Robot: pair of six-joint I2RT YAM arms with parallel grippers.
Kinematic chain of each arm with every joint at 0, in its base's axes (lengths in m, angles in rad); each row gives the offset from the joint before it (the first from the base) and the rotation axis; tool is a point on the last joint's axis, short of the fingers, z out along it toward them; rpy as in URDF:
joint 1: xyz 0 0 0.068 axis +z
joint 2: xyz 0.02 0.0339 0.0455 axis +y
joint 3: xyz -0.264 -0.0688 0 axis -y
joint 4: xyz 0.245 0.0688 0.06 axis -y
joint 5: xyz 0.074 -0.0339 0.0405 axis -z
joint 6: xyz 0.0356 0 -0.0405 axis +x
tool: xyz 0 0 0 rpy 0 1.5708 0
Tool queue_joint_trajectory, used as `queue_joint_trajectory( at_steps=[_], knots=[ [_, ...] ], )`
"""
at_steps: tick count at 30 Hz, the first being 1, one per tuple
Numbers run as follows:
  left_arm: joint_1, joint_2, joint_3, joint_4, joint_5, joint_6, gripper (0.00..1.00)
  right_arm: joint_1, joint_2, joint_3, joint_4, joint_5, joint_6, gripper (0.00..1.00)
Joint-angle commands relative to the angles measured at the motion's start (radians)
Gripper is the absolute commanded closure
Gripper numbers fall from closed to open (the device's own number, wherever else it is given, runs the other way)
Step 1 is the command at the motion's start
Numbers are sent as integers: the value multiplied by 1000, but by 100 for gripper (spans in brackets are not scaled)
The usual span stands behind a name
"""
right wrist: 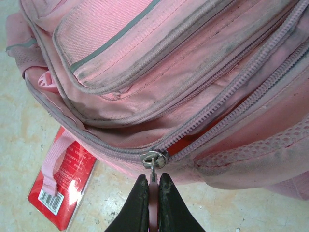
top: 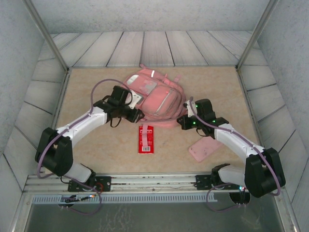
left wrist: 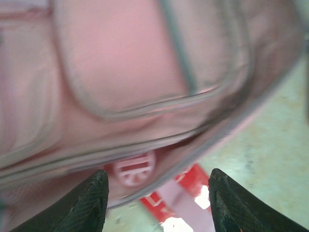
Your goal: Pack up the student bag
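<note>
At edge of student bag (top: 152,96): right gripper (right wrist: 153,181) pinching zip pull (right wrist: 153,162); left gripper (left wrist: 157,183) half-open, empty.

You see a beige mottled table (top: 101,159), even light. Grey plank panelling (top: 154,46) rises beyond its far edge, textured grey walls (top: 19,48) flank it, and an aluminium rail (top: 154,180) runs along its near edge.

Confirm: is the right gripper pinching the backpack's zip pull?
Yes, the right gripper is shut on the zip pull of the pink backpack.
</note>
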Motion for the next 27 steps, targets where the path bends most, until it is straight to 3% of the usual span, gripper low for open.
queue_joint_trajectory(
  at_steps=[1, 4, 8, 19, 27],
  knots=[
    [-30, -1, 50, 0, 123, 63, 42, -4, -40, 30, 5, -54, -18, 100],
    [-69, 39, 69, 81, 221, 67, 42, -4, -59, 30, -1, -63, -19, 100],
    [-139, 136, 136, 126, 251, 105, 42, -2, -91, 32, -13, -68, -19, 100],
    [-173, 361, 314, 113, 413, 162, 45, -4, -116, 21, 13, -88, -5, 100],
    [-194, 429, 323, 111, 455, 149, 68, -4, -118, 31, 22, -83, -4, 100]
  ],
)
